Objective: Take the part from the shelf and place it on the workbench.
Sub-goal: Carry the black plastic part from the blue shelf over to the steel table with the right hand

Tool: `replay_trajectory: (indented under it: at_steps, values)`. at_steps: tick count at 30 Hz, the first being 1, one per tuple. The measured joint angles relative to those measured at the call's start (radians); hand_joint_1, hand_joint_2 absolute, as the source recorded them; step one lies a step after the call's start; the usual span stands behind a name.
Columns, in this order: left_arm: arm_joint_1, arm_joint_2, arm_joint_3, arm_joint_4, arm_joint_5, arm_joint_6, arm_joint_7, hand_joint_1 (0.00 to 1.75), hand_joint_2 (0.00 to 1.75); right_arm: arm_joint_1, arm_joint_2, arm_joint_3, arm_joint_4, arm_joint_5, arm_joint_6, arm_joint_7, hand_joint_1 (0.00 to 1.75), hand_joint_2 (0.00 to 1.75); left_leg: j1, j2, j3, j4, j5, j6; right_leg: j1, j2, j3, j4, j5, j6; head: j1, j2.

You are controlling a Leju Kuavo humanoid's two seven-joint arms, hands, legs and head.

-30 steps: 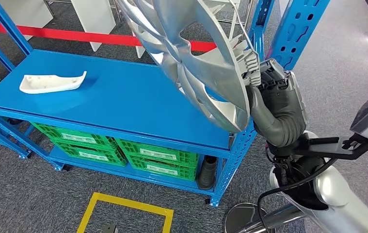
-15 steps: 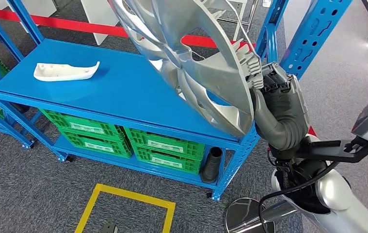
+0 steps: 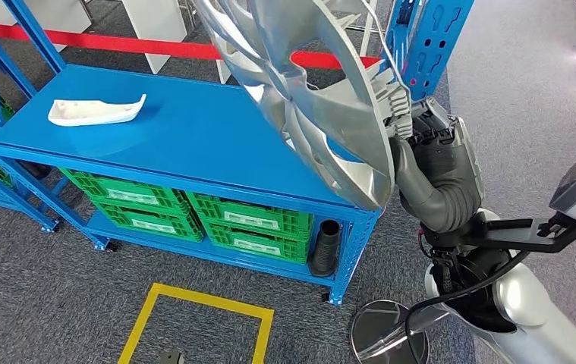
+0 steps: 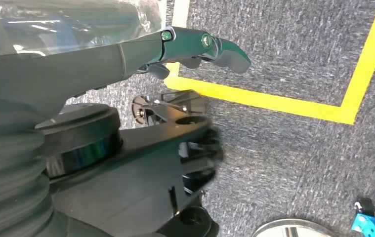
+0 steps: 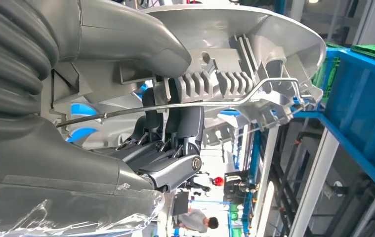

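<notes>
The part, a large silver wheel cover (image 3: 307, 98), fills the upper middle of the head view, tilted on edge and held off any surface above the right end of the blue workbench (image 3: 193, 144). The right hand (image 3: 413, 133), at right of centre in that view, grips the cover by its rim; in the right wrist view the dark fingers (image 5: 175, 123) curl in behind the ribbed clips and the wire ring on the cover's back, with the thick thumb laid over the outer side, so the hold looks firm. The left hand (image 4: 195, 49) sits in the upper middle of the left wrist view, hanging over grey carpet and a yellow floor line, fingers slightly bent and apart with nothing in them. I judge the carrying step to be in hand: the cover is off the shelf and close to the bench but not yet set down. The next move calls for lowering and flattening the cover onto bare bench top, keeping its lower edge clear of the bench's front rail and the blue upright post (image 3: 440, 30) at upper right, and well apart from the white moulded piece (image 3: 95, 112) lying at the upper left. The green crates (image 3: 186, 212) below carry pale labels, too small to read; no brand or other writing is legible.
</notes>
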State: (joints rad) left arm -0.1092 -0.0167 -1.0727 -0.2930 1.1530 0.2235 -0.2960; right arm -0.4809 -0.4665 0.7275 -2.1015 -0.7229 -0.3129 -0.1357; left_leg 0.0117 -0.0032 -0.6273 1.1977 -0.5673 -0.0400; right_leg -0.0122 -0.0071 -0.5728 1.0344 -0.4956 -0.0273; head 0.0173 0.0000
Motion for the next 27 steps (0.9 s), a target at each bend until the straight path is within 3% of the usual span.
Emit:
replay_trajectory:
  at_steps: [1,3,5,7,8,10,12,13,14,16,18,22,24,26,27]
  values:
    - [-0.001,0.001,0.000,0.000,0.001,0.000,-0.001,0.00,1.75,0.000,0.000,-0.001,0.000,0.000,0.001,-0.001,1.75,1.75,-0.001,0.000,0.037,-0.063,0.020,0.004,0.001,0.000,-0.005,0.005,0.000,0.003,0.000,0.000]
    - [-0.001,0.004,0.000,0.000,0.005,0.002,-0.005,0.00,1.75,0.002,0.000,-0.004,0.000,0.000,0.004,-0.004,1.75,1.75,-0.005,-0.001,0.081,-0.150,0.041,0.015,0.003,0.002,-0.014,0.011,0.004,0.014,0.001,0.000]
    - [0.000,0.006,0.000,0.000,0.008,0.004,-0.007,0.00,1.75,0.004,0.000,-0.006,0.000,0.000,0.007,-0.009,1.75,1.75,-0.009,-0.001,0.078,-0.164,0.044,0.026,0.002,0.003,-0.020,0.010,0.014,0.030,0.001,0.000]
    - [0.000,0.009,0.000,0.000,0.010,0.006,-0.009,0.00,1.75,0.008,-0.001,-0.010,0.000,0.000,0.011,-0.014,1.75,1.75,-0.005,0.002,0.075,-0.179,0.052,0.039,0.001,0.004,-0.028,0.017,0.004,0.041,0.002,0.000]
    - [0.000,0.010,0.000,0.000,0.011,0.007,-0.011,0.00,1.75,0.010,-0.002,-0.013,0.000,0.000,0.014,-0.017,1.75,1.75,-0.003,0.004,0.072,-0.187,0.058,0.046,0.001,0.004,-0.038,0.040,-0.019,0.045,0.005,0.000]
    - [0.002,0.013,0.000,0.000,0.012,0.009,-0.015,0.00,1.75,0.021,-0.002,-0.018,0.000,0.000,0.021,-0.026,1.75,1.75,-0.001,0.005,0.063,-0.192,0.068,0.055,-0.001,0.005,-0.075,0.142,-0.089,0.051,0.011,0.000]
    - [0.006,0.016,0.000,0.001,0.014,0.012,-0.019,0.00,1.75,0.036,-0.002,-0.021,0.000,0.000,0.028,-0.035,1.75,1.75,-0.002,0.005,0.050,-0.189,0.074,0.056,-0.002,0.006,-0.110,0.249,-0.137,0.055,0.012,0.000]
    - [0.008,0.018,0.000,0.001,0.015,0.015,-0.020,0.00,1.75,0.043,-0.002,-0.022,0.000,0.000,0.031,-0.039,1.75,1.75,-0.002,0.005,0.044,-0.186,0.077,0.056,-0.003,0.006,-0.108,0.263,-0.135,0.056,0.012,0.000]
    - [0.009,0.020,0.000,0.001,0.017,0.018,-0.021,0.00,1.75,0.050,-0.002,-0.025,0.000,0.000,0.034,-0.043,1.75,1.75,-0.002,0.005,0.038,-0.182,0.080,0.054,-0.003,0.006,-0.088,0.236,-0.115,0.056,0.012,0.000]
    - [0.009,0.026,0.000,0.001,0.020,0.024,-0.021,0.00,1.75,0.062,-0.001,-0.032,0.000,0.000,0.040,-0.052,1.75,1.75,-0.002,0.005,0.028,-0.174,0.083,0.049,-0.003,0.006,-0.013,0.110,-0.058,0.054,0.012,0.000]
    - [0.008,0.034,0.000,0.001,0.022,0.027,-0.021,0.00,1.75,0.072,0.000,-0.041,0.000,0.000,0.045,-0.062,1.75,1.75,-0.004,0.004,0.016,-0.164,0.088,0.039,-0.001,0.007,0.030,0.019,-0.033,0.046,0.011,0.000]
    - [0.010,0.048,0.000,0.001,0.027,0.036,-0.012,0.00,1.75,0.091,0.002,-0.058,0.001,-0.005,0.049,-0.074,1.75,1.75,-0.004,0.003,0.002,-0.157,0.091,0.014,-0.001,0.009,0.018,0.003,-0.021,0.019,0.010,0.000]
    - [0.010,0.054,-0.001,0.001,0.030,0.044,0.001,0.00,1.75,0.099,0.005,-0.069,0.003,-0.014,0.051,-0.079,1.75,1.75,-0.002,0.002,-0.016,-0.101,0.039,0.005,-0.005,0.006,0.011,-0.002,-0.009,0.004,0.008,0.000]
    - [0.011,0.058,-0.002,0.001,0.031,0.048,0.014,0.00,1.75,0.109,0.007,-0.081,0.006,-0.018,0.052,-0.083,1.75,1.75,-0.001,0.002,-0.051,0.019,-0.036,-0.002,-0.004,0.004,0.001,-0.001,-0.001,-0.001,0.004,0.000]
    - [0.011,0.060,-0.003,0.001,0.031,0.049,0.018,0.00,1.75,0.114,0.007,-0.086,0.007,-0.019,0.052,-0.084,1.75,1.75,0.000,0.002,-0.064,0.070,-0.060,-0.004,-0.003,0.003,-0.006,0.001,0.003,-0.002,0.004,0.000]
